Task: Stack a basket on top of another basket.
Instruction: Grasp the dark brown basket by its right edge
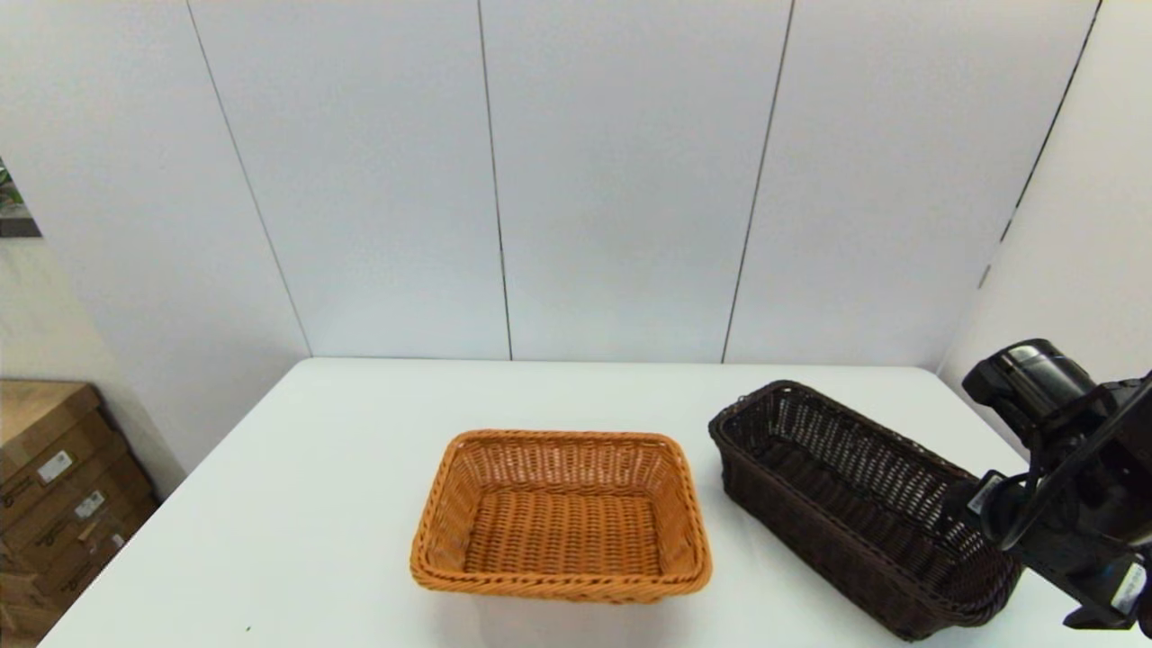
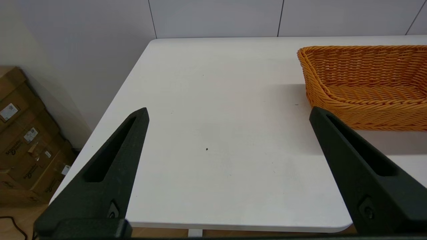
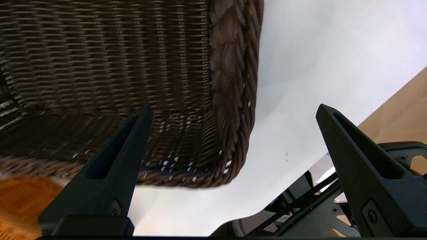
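I saw the dark brown wicker basket (image 1: pixel 855 504) upright, angled, at the surface's right; the orange-tan wicker basket (image 1: pixel 560 517) sat upright beside it, centred, apart, both empty.

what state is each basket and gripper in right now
dark basket: upright on the table, empty, not yet stacked
orange basket: upright on the table, empty, nothing on it
right gripper: open, straddling the dark basket's rim, one finger inside
left gripper: open, holding nothing, above bare table
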{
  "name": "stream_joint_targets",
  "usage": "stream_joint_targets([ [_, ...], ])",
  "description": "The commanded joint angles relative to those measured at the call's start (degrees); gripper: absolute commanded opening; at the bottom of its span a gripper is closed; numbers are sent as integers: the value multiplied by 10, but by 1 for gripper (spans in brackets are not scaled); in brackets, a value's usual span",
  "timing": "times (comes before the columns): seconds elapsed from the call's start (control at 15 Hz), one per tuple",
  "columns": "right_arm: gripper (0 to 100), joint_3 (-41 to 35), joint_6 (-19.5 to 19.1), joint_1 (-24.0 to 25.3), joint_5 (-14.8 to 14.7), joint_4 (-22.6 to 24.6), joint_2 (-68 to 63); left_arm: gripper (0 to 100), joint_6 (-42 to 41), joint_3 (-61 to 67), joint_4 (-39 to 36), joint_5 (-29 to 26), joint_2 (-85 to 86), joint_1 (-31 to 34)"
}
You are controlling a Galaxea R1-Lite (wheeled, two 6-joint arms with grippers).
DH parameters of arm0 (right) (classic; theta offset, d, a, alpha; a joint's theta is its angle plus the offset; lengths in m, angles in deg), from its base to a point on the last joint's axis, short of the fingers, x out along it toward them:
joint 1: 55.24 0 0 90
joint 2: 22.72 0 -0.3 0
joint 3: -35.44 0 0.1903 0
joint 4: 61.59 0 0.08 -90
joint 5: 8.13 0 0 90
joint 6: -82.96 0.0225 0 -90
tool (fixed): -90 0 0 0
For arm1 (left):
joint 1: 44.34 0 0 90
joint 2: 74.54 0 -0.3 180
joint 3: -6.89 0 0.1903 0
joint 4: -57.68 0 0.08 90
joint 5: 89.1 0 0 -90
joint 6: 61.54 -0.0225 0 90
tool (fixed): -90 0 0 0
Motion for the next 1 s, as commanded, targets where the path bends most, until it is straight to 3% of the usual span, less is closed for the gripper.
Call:
stream_joint_targets([
  [0.07, 100, -31, 4, -9, 2, 47, -34, 100, 0, 0, 1, 0, -1, 0],
  [0.6, 100, -42, 4, -32, 70, 86, -59, 100, 0, 0, 1, 0, -1, 0],
  [1.0, 100, -48, -15, -32, 76, 110, -59, 100, 0, 0, 1, 0, -1, 0],
])
